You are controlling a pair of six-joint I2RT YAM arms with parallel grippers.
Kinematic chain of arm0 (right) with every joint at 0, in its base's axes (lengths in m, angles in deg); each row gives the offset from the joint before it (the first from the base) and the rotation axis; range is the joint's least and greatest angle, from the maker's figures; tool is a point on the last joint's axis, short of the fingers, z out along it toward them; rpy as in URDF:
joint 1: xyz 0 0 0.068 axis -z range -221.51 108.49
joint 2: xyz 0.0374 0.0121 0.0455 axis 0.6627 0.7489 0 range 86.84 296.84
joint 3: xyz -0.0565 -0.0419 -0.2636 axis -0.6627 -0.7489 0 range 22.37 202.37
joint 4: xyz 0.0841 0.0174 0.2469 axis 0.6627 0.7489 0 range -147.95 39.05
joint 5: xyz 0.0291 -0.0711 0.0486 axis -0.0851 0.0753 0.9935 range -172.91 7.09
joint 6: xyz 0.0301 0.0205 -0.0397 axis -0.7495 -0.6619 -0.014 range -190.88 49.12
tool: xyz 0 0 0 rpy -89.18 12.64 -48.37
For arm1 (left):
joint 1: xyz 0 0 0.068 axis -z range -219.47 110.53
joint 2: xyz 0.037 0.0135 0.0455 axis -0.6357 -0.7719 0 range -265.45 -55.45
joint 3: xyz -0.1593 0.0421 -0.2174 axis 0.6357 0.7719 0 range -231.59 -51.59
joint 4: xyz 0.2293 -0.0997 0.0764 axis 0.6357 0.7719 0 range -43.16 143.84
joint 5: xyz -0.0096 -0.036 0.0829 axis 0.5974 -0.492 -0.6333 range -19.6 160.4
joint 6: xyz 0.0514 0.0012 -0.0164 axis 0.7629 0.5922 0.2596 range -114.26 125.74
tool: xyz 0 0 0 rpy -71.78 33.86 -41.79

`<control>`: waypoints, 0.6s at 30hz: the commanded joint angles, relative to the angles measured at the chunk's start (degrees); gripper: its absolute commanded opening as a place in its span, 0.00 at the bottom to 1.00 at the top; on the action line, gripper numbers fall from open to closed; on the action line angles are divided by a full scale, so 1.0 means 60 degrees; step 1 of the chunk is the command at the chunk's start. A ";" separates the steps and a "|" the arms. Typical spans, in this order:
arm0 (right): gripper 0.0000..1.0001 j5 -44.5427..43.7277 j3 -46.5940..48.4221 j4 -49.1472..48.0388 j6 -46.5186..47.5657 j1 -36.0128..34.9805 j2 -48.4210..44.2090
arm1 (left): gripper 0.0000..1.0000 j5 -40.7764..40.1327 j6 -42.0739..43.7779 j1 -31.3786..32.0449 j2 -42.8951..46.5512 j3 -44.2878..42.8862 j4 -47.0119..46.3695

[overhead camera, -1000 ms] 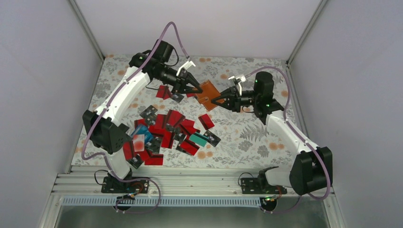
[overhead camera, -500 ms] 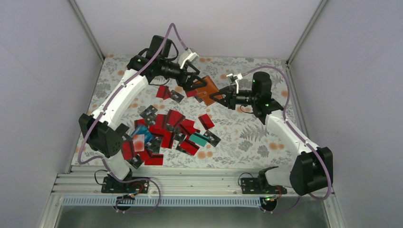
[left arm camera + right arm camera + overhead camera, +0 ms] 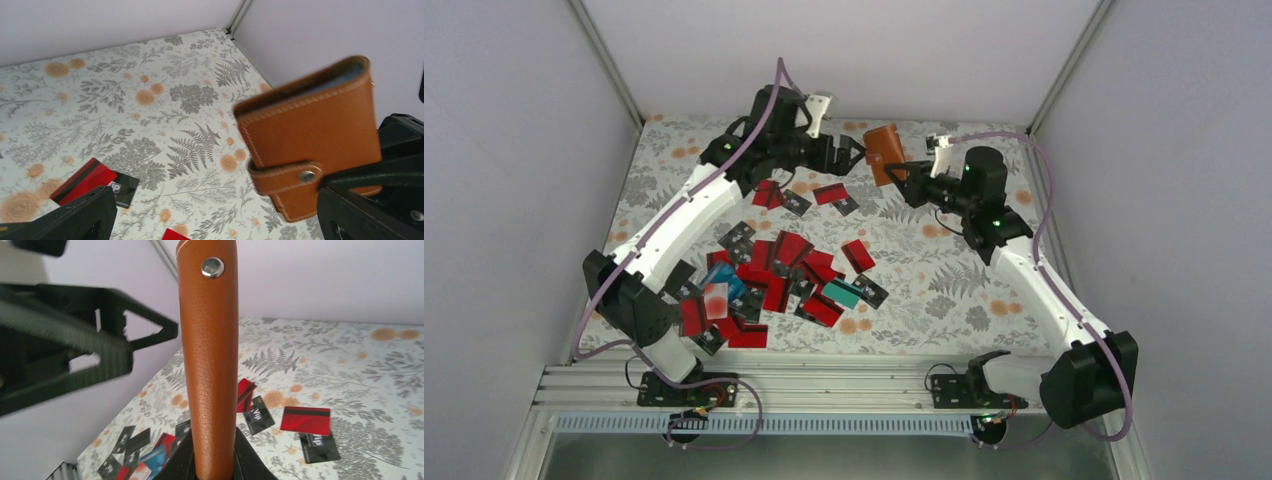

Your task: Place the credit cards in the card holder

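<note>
The card holder (image 3: 884, 150) is a brown leather wallet, folded and snapped closed, held off the table at the back. My right gripper (image 3: 902, 181) is shut on its lower edge, and in the right wrist view the card holder (image 3: 209, 365) stands on end between the fingers (image 3: 250, 460). My left gripper (image 3: 852, 157) is open just left of it. In the left wrist view the card holder (image 3: 310, 140) hangs by the right-hand finger (image 3: 365, 215) and touches neither. The credit cards (image 3: 774, 280), red, black and teal, lie heaped at the front left of the table.
A few loose cards (image 3: 834, 195) lie under the grippers, and one red and black card (image 3: 95, 180) shows by the left finger. White walls close in at the back and both sides. The floral cloth (image 3: 944, 280) is bare on the right.
My left gripper has opened and moved toward the back alongside the holder. My right gripper has turned the holder on edge.
</note>
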 commanded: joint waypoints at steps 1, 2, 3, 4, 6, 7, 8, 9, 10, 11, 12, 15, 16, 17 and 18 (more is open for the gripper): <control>0.04 -0.1359 0.0594 0.0470 -0.0040 -0.0270 0.0111 | 1.00 -0.1517 -0.1000 0.0605 0.0187 -0.0276 -0.0276; 0.04 -0.1463 0.0604 0.0499 -0.0032 -0.0318 0.0136 | 0.99 -0.1626 -0.1065 0.0717 0.0101 -0.0311 -0.0297; 0.04 -0.1559 0.0641 0.0515 -0.0011 -0.0378 0.0160 | 0.99 -0.1797 -0.1111 0.0829 -0.0014 -0.0394 -0.0259; 0.04 -0.1631 0.0683 0.0554 0.0001 -0.0421 0.0188 | 0.98 -0.1948 -0.1161 0.0919 -0.0135 -0.0467 -0.0236; 0.04 -0.1739 0.0759 0.0652 0.0062 -0.0512 0.0238 | 0.97 -0.2167 -0.1225 0.1072 -0.0364 -0.0633 -0.0177; 0.04 -0.1761 0.0769 0.0679 0.0090 -0.0542 0.0262 | 0.97 -0.2276 -0.1269 0.1110 -0.0485 -0.0693 -0.0189; 0.04 -0.1790 0.0783 0.0692 0.0110 -0.0564 0.0270 | 0.96 -0.2308 -0.1305 0.1144 -0.0541 -0.0737 -0.0218; 0.04 -0.1822 0.0785 0.0699 0.0115 -0.0592 0.0284 | 0.96 -0.2286 -0.1370 0.1146 -0.0605 -0.0788 -0.0268; 0.04 -0.1845 0.0783 0.0703 0.0124 -0.0609 0.0282 | 0.95 -0.2247 -0.1400 0.1167 -0.0681 -0.0853 -0.0307; 0.04 -0.1852 0.0785 0.0700 0.0137 -0.0624 0.0291 | 0.95 -0.2206 -0.1421 0.1182 -0.0764 -0.0936 -0.0328; 0.04 -0.1862 0.0796 0.0707 0.0136 -0.0638 0.0307 | 0.95 -0.2182 -0.1430 0.1208 -0.0851 -0.1024 -0.0333; 0.04 -0.1909 0.0819 0.0714 0.0166 -0.0661 0.0330 | 0.94 -0.2207 -0.1411 0.1319 -0.1151 -0.1359 -0.0166; 0.04 -0.1918 0.0828 0.0733 0.0173 -0.0669 0.0327 | 0.93 -0.2243 -0.1402 0.1351 -0.1222 -0.1441 -0.0115; 0.04 -0.1932 0.0841 0.0731 0.0183 -0.0669 0.0319 | 0.93 -0.2271 -0.1393 0.1385 -0.1274 -0.1484 -0.0077; 0.04 -0.1941 0.0843 0.0733 0.0188 -0.0670 0.0311 | 0.93 -0.2289 -0.1400 0.1413 -0.1310 -0.1503 -0.0058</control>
